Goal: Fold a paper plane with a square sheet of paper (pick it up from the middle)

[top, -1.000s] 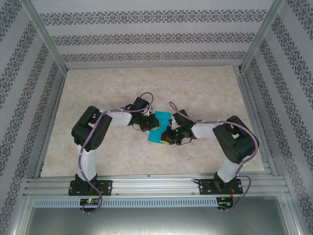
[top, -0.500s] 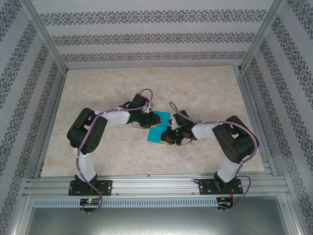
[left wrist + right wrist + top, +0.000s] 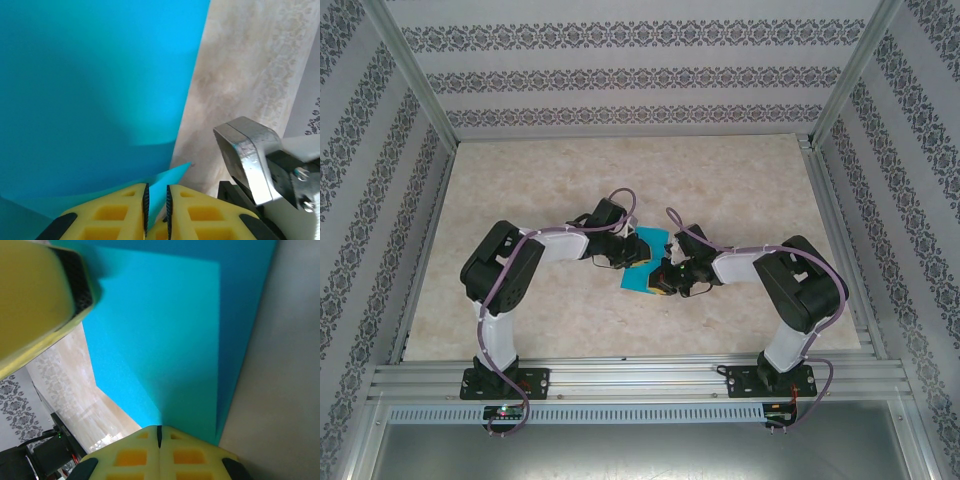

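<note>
We have the paper (image 3: 645, 262) mid-table (image 3: 740, 180), between both arms, one flap lifted. Left gripper (image 3: 156, 200) is closing on a raised corner; right gripper (image 3: 159, 432) is clamped on its edge. No nose or wings yet, so we judge most folds remain.

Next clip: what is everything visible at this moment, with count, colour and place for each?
square sheet of paper: one, turquoise-blue, a layer folded over, mid-table between the two claws
table: one, beige marbled, under everything
walls: three, white with dark floral bands, at the back and both sides
frame rails: several, silver metal, along the near edge and up the corners
left arm: one, black and white with a lilac cable, bolted near-left
right arm: one, same colours, bolted near-right
left claw: one, yellow, jaws a narrow slit apart around a paper edge
right claw: one, yellow, shut on the paper
</note>
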Robot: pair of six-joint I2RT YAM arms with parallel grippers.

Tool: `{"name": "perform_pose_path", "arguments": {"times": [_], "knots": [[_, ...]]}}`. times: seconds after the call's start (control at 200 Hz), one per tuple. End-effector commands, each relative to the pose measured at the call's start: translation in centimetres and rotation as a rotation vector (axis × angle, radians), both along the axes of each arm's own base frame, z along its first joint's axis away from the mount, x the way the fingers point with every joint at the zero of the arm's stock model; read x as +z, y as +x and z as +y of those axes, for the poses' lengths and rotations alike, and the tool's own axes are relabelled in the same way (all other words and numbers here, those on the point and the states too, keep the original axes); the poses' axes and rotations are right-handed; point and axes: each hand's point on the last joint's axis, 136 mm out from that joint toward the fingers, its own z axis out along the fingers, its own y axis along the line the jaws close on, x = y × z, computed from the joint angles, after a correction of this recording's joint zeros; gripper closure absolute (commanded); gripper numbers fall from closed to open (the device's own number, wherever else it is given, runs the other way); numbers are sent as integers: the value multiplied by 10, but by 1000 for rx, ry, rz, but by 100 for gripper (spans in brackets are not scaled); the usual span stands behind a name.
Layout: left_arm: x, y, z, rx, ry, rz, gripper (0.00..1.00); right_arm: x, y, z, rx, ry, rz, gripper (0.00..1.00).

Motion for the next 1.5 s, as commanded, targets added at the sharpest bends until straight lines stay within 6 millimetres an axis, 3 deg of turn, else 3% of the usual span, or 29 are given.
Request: {"name": "perform_pose_path", "arguments": {"times": [0.0,0.26,0.37,0.485,0.625,0.779,1.059,1.319,1.494], "knots": [[-18,-5,2,-6,33,10,80,-26,-11,-16,-21,-106,64,97],[-38,-10,12,10,86,35,82,16,15,1,-43,-5,-51,94],[-41,-11,14,10,91,39,82,23,22,6,-56,23,-66,94],[-40,-12,13,7,89,37,82,15,22,4,-58,5,-54,94],[-37,-11,12,3,83,33,82,-8,11,-5,-54,-55,2,94],[-20,-7,7,-10,52,5,79,-32,-5,-20,-53,-131,57,97],[10,-10,2,-10,-16,-28,77,-37,-9,-23,-59,-140,72,99],[-8,-12,2,-10,-19,-4,79,-38,-8,-22,-57,-144,75,100],[-31,-8,16,52,62,9,82,-41,-12,-26,-45,-168,86,100]]}}
